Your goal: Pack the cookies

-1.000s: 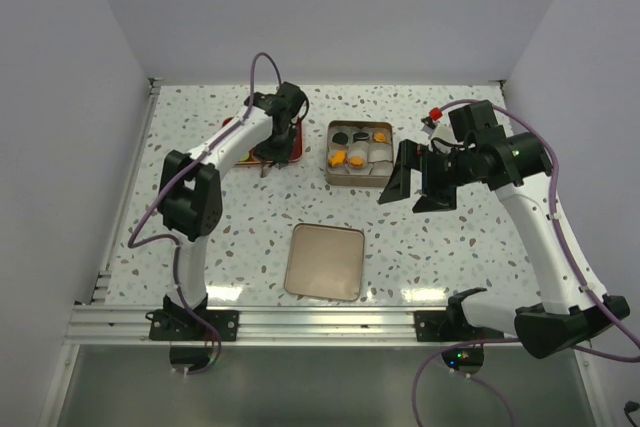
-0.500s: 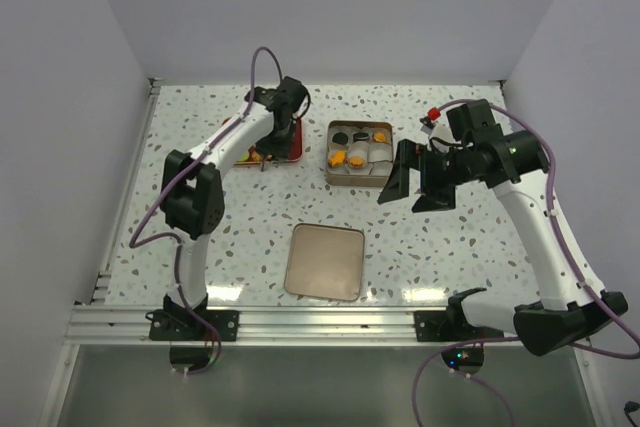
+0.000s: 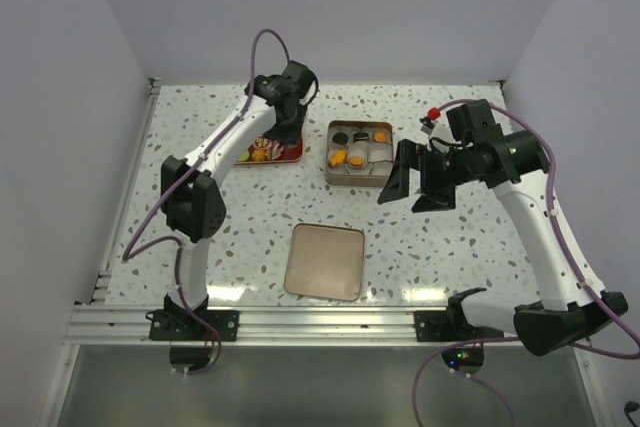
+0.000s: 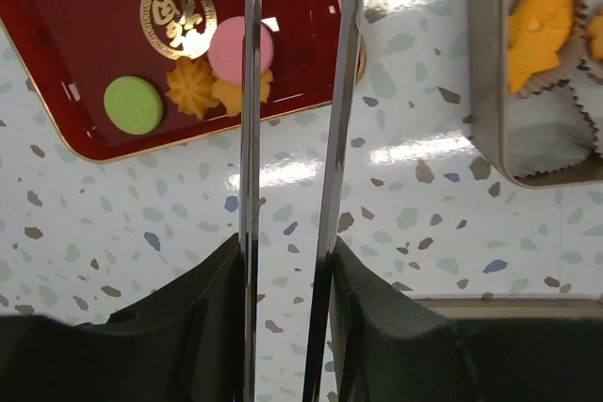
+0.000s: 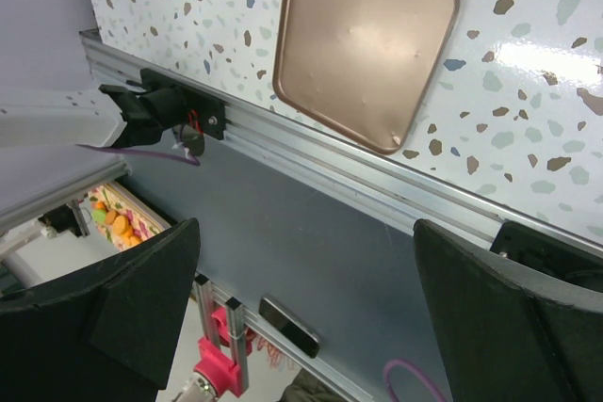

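A red tray [image 4: 85,16] holds loose cookies: a green round one [image 4: 133,104], a pink round one [image 4: 237,49] and orange flower-shaped ones [image 4: 191,88]. They show as a small cluster [image 3: 262,153] in the top view. My left gripper [image 3: 286,137] hovers over the tray's right end. Its two long thin blades [image 4: 251,138] stand apart with a cookie held between their tips, which run out of the wrist view. A metal tin [image 3: 334,173] holds orange and black cookies [image 3: 347,158] in white paper cups. My right gripper [image 3: 415,183] hangs wide open and empty just right of the tin.
The tin's flat lid [image 3: 326,261] lies near the front edge and also shows in the right wrist view [image 5: 363,44]. The tin's wall [image 4: 485,91] and an orange fish-shaped cookie [image 4: 537,25] are at the right of the left wrist view. Walls enclose the table on three sides.
My left gripper has lifted off the red tray and moved back and slightly right, uncovering the cookies there. The right arm has not moved.
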Controlling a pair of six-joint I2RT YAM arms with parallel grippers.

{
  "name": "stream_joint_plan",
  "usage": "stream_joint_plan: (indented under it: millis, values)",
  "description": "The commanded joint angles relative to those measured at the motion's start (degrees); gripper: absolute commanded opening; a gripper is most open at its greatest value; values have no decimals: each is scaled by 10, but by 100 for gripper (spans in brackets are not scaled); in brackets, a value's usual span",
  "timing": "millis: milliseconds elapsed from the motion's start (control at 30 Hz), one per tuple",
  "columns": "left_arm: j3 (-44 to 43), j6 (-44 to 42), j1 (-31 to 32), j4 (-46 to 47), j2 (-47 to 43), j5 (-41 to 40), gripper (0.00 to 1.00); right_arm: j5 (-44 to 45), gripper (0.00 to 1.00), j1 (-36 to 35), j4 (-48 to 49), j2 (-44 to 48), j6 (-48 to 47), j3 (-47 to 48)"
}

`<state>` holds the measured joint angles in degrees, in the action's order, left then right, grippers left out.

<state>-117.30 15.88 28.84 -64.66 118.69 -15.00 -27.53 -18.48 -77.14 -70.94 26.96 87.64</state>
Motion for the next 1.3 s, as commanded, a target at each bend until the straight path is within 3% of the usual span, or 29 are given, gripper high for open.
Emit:
stream_joint_plan:
  millis: [0,467,1267]
  values:
    - [-41,4,47,9,-47,17,33,4,99,-2,2,3,-7,11]
    - [-31,19,131,67,-35,92,34,6,99,-2,-1,9,-5,15]
    - [-58,57,154,125,58,147,35,8,99,-2,-2,11,-7,11]
